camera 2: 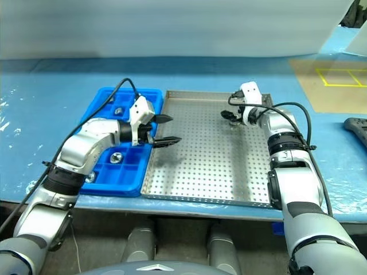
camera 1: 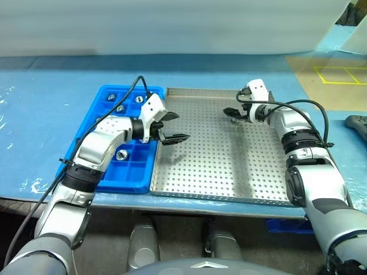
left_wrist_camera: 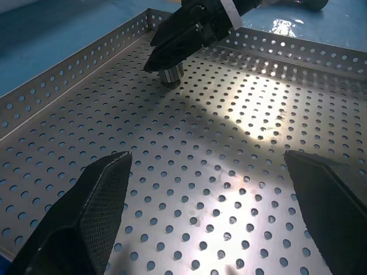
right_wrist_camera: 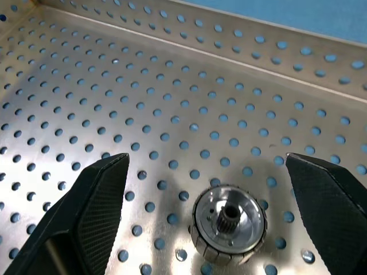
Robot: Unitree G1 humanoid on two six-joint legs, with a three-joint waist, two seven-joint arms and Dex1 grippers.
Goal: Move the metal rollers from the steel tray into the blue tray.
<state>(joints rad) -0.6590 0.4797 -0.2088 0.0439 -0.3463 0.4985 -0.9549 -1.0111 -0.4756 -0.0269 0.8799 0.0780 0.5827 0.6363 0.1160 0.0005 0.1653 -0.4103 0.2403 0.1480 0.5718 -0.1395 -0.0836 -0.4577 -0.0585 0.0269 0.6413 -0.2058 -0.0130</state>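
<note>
While the steel tray (camera 1: 229, 166) is almost bare, the blue tray (camera 1: 129, 172) touching its left rim already holds several metal rollers (camera 1: 121, 154); I judge the task nearly done. One roller (right_wrist_camera: 229, 223) remains near the steel tray's far right corner, between the right pincer's (right_wrist_camera: 206, 172) wide-open jaws. The left pincer (camera 1: 172, 127), open and empty, hangs over the steel tray's left edge.

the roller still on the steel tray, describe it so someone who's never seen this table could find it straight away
Find the steel tray, the big perforated square beside the blue tray. Near its far right corner, between the open fingers of the right gripper, stands one metal roller. The other rollers sit in blue compartments; this one stands alone on bare perforated metal.
</note>
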